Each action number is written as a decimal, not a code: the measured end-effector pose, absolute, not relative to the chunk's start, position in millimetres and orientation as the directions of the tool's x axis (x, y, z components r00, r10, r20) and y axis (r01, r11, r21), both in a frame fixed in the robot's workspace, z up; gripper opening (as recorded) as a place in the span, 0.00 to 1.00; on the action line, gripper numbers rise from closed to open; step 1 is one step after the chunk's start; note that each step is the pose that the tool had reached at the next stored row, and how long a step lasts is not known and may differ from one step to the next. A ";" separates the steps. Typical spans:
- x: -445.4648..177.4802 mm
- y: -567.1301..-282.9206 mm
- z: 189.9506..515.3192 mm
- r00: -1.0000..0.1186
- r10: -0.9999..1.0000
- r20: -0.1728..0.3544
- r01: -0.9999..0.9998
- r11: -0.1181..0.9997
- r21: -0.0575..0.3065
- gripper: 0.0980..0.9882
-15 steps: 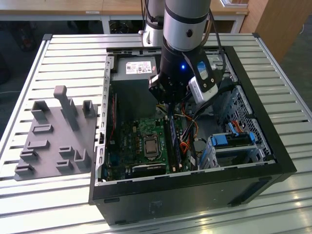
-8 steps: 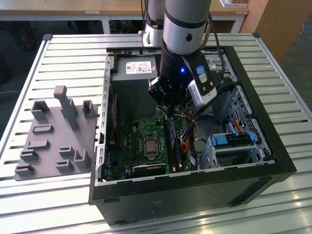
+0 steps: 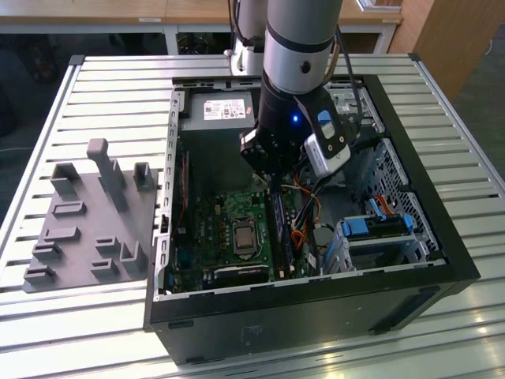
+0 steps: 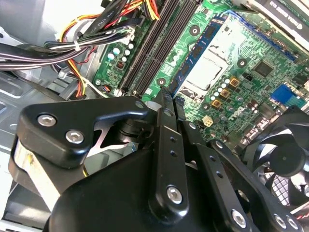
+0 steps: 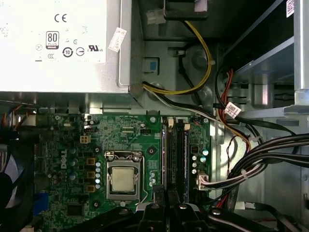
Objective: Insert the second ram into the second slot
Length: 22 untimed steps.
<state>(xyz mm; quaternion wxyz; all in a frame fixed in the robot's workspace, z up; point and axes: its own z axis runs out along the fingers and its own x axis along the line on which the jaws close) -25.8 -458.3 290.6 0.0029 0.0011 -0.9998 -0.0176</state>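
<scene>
Gripper, second wrist view: jaws clenched on blue ram, held edge-on over board, beside slots; seating cannot be told. First wrist view: printed white label on power supply. Exterior view: open case contains board; arm reaches inside.

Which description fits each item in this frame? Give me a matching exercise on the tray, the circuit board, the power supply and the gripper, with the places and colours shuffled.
Things:
1. tray
2. circuit board
3. power supply
4. gripper

Descriptions:
A. green, lying inside the case
B. down in the case, at the memory slots
C. grey, on the table outside the case, at the exterior view's left
D. silver box with a white label

Pairs: 1-C, 2-A, 3-D, 4-B
</scene>
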 end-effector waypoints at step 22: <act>-25.8 -458.3 285.5 -1.000 -0.012 0.008 -0.011 0.999 0.035 0.04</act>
